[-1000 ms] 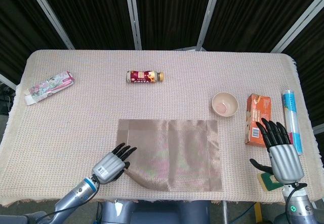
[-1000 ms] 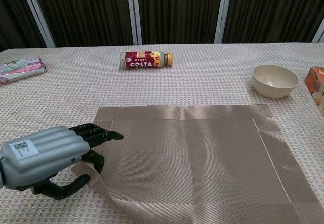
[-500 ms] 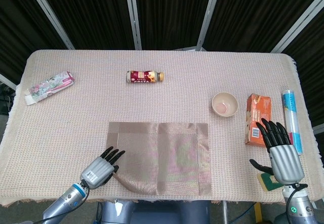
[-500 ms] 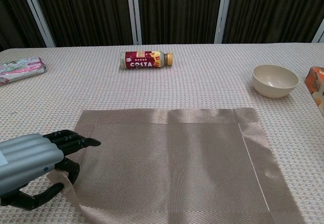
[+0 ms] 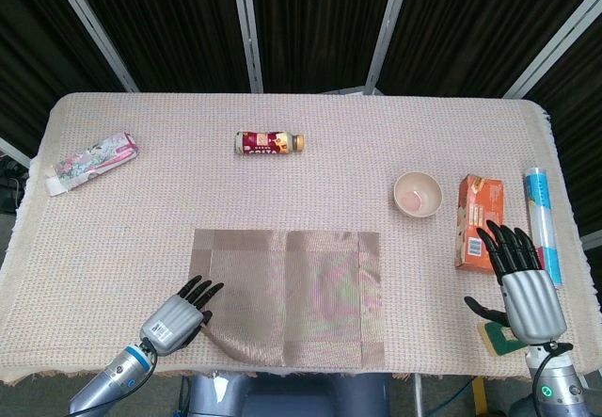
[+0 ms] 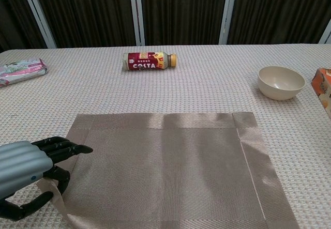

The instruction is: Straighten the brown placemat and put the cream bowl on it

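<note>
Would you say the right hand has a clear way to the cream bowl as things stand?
Probably not: the right hand is open, but the orange box stands between it and the bowl.

Each robot hand has a grey shell and black fingers; the left one has a blue wrist ring.

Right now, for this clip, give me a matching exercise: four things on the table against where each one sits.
Things:
1. cream bowl
2. Costa bottle
3. brown placemat
4. orange box

Places:
A. near edge, corner pinched by the left robot hand
B. lying on its side, far centre
C. just right of the bowl
D. bare cloth, right of the mat, past its far edge

Pairs: 1-D, 2-B, 3-A, 4-C
</note>
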Motion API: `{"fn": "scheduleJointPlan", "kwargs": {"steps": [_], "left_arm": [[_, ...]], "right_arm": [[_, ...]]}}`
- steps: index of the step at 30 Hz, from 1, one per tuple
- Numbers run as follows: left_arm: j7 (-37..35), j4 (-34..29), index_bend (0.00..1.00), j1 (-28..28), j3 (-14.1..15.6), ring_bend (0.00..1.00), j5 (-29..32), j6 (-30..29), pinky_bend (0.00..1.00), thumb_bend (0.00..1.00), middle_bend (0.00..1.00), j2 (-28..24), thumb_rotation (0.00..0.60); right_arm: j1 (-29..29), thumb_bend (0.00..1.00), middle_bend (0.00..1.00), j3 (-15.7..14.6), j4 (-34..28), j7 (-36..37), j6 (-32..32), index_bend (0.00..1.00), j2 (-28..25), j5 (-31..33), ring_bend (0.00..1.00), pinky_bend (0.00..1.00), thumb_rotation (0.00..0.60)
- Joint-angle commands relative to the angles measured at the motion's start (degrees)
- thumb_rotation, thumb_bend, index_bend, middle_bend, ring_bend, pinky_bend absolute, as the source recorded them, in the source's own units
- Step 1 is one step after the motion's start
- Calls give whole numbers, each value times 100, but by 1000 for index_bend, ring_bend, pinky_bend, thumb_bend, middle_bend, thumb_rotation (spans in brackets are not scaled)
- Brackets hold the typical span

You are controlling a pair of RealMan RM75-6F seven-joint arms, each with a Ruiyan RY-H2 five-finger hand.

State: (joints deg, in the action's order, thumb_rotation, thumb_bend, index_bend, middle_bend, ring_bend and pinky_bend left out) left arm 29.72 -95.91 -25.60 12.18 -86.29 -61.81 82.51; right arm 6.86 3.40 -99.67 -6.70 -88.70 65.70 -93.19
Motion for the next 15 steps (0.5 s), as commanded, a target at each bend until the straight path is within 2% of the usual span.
{"fn": "scheduleJointPlan", "kwargs": {"steps": [1, 7, 12, 15], "left_arm": [[-117, -69, 0, 2, 24, 0, -21, 39, 0, 6, 0, -109, 600], [-508, -420, 0, 66, -14, 0, -196, -246, 0, 0, 0, -586, 600], [-579, -1030, 0, 303, -133, 0, -304, -970, 0, 0, 0, -1352, 600], [-746, -1194, 0, 467, -291, 0, -310, -1436, 0, 0, 0, -1610, 600]], "right_arm": [[-1, 0, 0, 3, 0, 11, 2, 0, -4, 3, 0, 0, 600], [-1, 0, 0, 7, -3, 37, 22, 0, -16, 13, 0, 0, 600], [3, 0, 0, 14, -3, 52, 44, 0, -19, 30, 0, 0, 600], [17, 0, 0, 19, 15, 46, 107, 0, -9, 92, 0, 0, 600]]}}
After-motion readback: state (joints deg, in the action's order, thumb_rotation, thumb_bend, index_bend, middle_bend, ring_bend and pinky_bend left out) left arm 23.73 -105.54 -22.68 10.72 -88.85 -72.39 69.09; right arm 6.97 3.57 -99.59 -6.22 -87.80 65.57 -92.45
